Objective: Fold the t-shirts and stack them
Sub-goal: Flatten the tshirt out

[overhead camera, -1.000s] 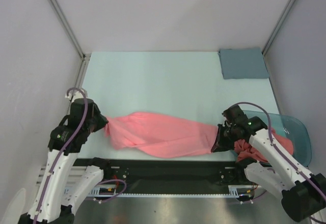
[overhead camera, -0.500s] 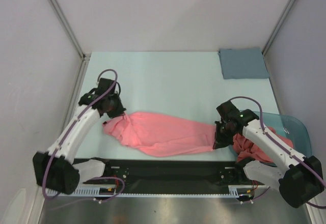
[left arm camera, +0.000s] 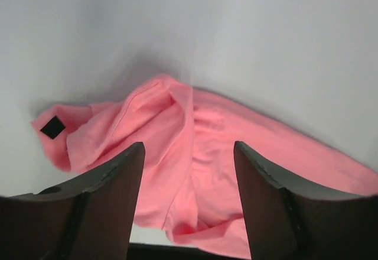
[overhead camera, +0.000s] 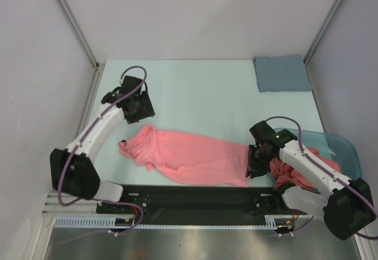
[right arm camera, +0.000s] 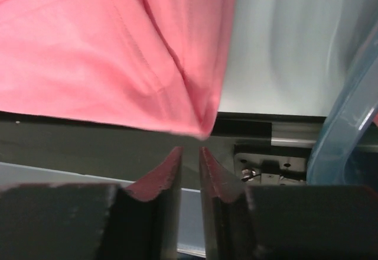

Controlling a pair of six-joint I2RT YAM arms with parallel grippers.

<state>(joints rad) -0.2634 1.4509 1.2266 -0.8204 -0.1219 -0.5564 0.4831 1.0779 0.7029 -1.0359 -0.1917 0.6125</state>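
Note:
One salmon-pink t-shirt (overhead camera: 189,158) lies rumpled and stretched sideways along the table's near edge. Its left end, with a small black tag (left arm camera: 53,127), is bunched on the table. My left gripper (overhead camera: 139,109) hovers past that end, open and empty; in the left wrist view the t-shirt (left arm camera: 177,124) lies beyond the left gripper (left arm camera: 188,148). My right gripper (overhead camera: 254,165) is at the shirt's right corner. In its wrist view the right gripper (right arm camera: 190,150) has its jaws slightly apart, with nothing between them, and the shirt corner (right arm camera: 201,127) lies just beyond the tips. More pink t-shirts (overhead camera: 304,174) are heaped in the tub.
A teal translucent tub (overhead camera: 345,150) stands at the near right, its rim (right arm camera: 348,112) close beside my right gripper. A grey-blue cloth (overhead camera: 282,74) lies flat in the far right corner. The black rail (overhead camera: 189,198) runs along the near edge, under the shirt's hem.
My left gripper opened, let go of the shirt's left end and moved away towards the far side; that end dropped onto the table. The right gripper's jaws parted off the shirt's right corner.

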